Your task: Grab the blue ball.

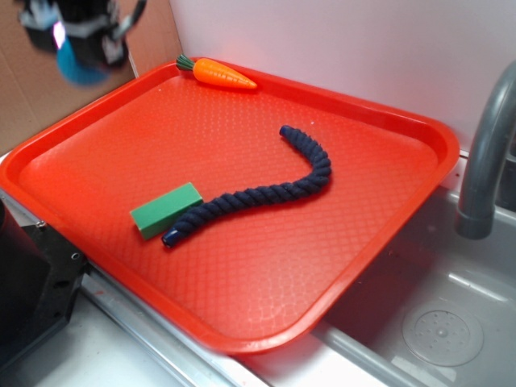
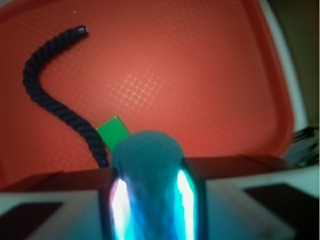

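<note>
Gripper (image 2: 150, 200) raised above the far-left corner of the red tray (image 1: 419, 133), jaws pinching the blue ball (image 2: 147, 155) — ball held aloft, clear of the tray. Below lie the navy rope (image 1: 266, 193), green block (image 1: 165, 210) and toy carrot (image 1: 222, 73).

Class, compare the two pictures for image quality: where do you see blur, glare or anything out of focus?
Exterior view: the gripper with the blue ball at top left is smeared by blur, while the rope and green block on the tray stay sharp. Wrist view: the ball sits very close and soft, bright glare streaks flank it, and the tray behind is mildly hazy.
</note>
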You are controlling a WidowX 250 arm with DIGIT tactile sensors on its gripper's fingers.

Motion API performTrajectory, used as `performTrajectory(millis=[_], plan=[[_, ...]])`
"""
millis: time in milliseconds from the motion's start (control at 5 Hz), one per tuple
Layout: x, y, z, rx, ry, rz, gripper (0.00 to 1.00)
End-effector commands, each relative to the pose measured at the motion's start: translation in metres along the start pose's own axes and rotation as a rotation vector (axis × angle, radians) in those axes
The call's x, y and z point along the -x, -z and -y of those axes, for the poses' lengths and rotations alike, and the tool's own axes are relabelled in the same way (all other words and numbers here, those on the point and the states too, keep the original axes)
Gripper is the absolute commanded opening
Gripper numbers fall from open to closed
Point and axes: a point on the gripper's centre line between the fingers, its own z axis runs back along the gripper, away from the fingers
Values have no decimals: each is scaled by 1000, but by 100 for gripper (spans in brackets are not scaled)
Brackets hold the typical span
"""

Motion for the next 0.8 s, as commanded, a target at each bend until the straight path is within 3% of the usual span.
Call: performTrajectory(millis=[0,400,600], plan=[[-19,-42,-15,15,-6,45,0],[-51,-59,-23,41,-7,63,0],[-55,-56,-17,23,-3,60,0]])
